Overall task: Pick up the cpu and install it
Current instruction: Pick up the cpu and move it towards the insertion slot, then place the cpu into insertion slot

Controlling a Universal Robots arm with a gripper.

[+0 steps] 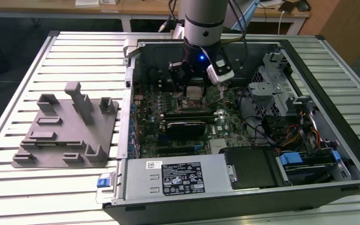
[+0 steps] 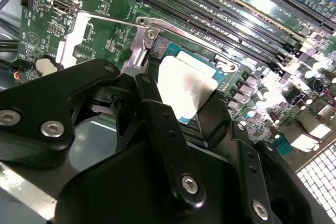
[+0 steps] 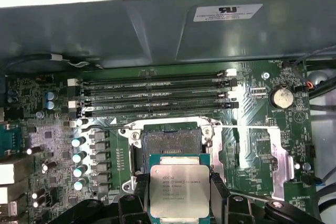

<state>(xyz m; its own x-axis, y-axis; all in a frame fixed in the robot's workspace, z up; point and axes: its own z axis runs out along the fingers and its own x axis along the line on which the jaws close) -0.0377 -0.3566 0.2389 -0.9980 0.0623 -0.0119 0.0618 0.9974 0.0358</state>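
The arm [image 1: 204, 18] hangs straight down into the open computer case [image 1: 127, 101], its wrist vertical and the hand [image 1: 195, 93] low over the circuit board [image 3: 252, 150]. The hand pinches the cpu [image 3: 179, 190] by two opposite edges, one black finger on each side (the fingers [image 3: 219, 195] hug the chip's rim in both wrist views), with the shiny top facing up. The cpu is just beside the open socket [image 3: 172, 144] and overlaps its near edge in the first wrist view; whether it touches the metal frame I cannot tell. Memory slots [image 3: 157, 95] run close along the socket's far side, and the case wall [image 3: 131, 30] rises behind them. Cables [image 1: 273, 126] and a drive cage [image 1: 277, 79] crowd the exterior view's right. A grey tray [image 1: 67, 136] rests well apart on the slatted surface [image 1: 17, 197] at the exterior view's left.
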